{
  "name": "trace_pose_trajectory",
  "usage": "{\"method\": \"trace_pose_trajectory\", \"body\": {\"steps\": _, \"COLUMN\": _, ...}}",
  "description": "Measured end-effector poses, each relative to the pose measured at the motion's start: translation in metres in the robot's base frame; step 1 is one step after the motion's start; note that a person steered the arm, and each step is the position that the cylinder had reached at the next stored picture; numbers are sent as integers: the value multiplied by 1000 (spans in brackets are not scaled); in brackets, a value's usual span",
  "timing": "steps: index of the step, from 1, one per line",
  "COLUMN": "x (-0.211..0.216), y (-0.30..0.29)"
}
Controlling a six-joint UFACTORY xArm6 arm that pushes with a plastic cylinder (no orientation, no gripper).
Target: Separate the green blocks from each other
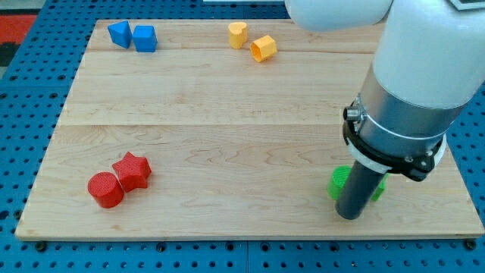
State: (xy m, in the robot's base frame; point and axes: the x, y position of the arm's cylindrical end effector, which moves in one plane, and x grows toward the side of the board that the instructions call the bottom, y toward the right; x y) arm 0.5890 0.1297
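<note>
Green blocks sit at the lower right of the wooden board [227, 114]. One green block [339, 181] shows to the left of my rod, and a sliver of green [377, 191] shows to its right; their shapes are mostly hidden by the rod. My tip [348, 215] rests on the board just below the green blocks, right in front of them.
Two blue blocks [119, 34] [145, 38] lie at the view's top left. A yellow block [237, 34] and an orange-yellow block [263, 48] lie at the top centre. A red cylinder [104, 189] and a red star [132, 171] touch at the lower left. The arm's large white body [417, 68] covers the right side.
</note>
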Motion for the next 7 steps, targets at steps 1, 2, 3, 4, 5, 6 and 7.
{"method": "trace_pose_trajectory", "body": {"steps": 1, "x": -2, "y": -3}}
{"method": "trace_pose_trajectory", "body": {"steps": 2, "x": 7, "y": -11}}
{"method": "trace_pose_trajectory", "body": {"steps": 3, "x": 10, "y": -40}}
{"method": "trace_pose_trajectory", "body": {"steps": 4, "x": 7, "y": -32}}
{"method": "trace_pose_trajectory", "body": {"steps": 5, "x": -10, "y": -3}}
{"method": "trace_pose_trajectory", "body": {"steps": 6, "x": -20, "y": -14}}
{"method": "trace_pose_trajectory", "body": {"steps": 7, "x": -11, "y": -21}}
